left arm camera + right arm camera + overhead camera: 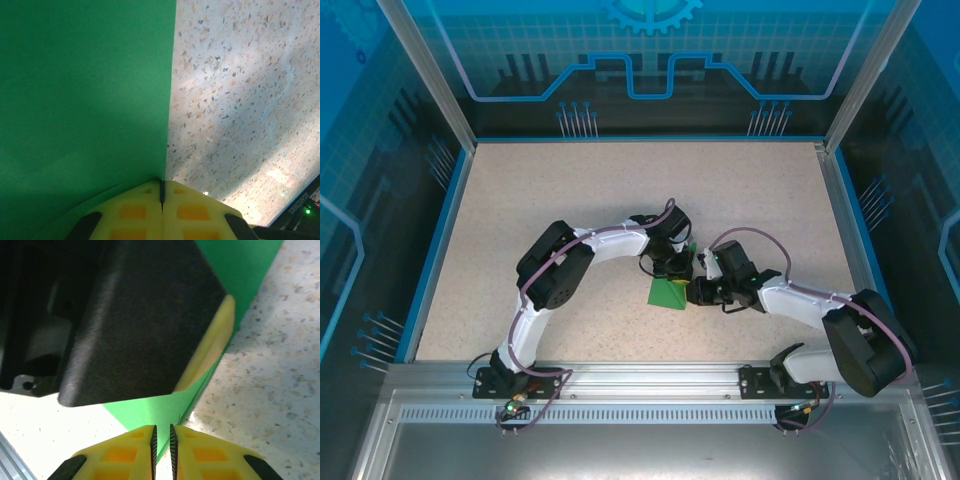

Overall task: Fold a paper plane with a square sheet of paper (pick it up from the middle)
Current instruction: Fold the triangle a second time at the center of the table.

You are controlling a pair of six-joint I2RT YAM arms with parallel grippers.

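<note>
Both arms meet mid-table (570, 200), noses almost touching over the paper (669, 293), which sits between them, just nearer than the centre. From above it looks like a small green wedge, so I'd guess a fold is under way and the plane is far from done.

To do this step well, I'd want one side to act as the anchor while the other does the moving, slow and level, so the straight edges line up before any crease is pressed. Thin paper will buckle or tear if the two pull against each other. The heads are also so close that a careless swing could knock them together.

The left gripper (161, 200) has its yellow fingers pressed together, and the paper's straight edge runs right into the seam, so it looks pinched there. The right gripper (162, 440) shows a narrow slit between its black pads. The green edge reaches that slit, but I can't tell whether it bites the sheet or only brushes it.
</note>
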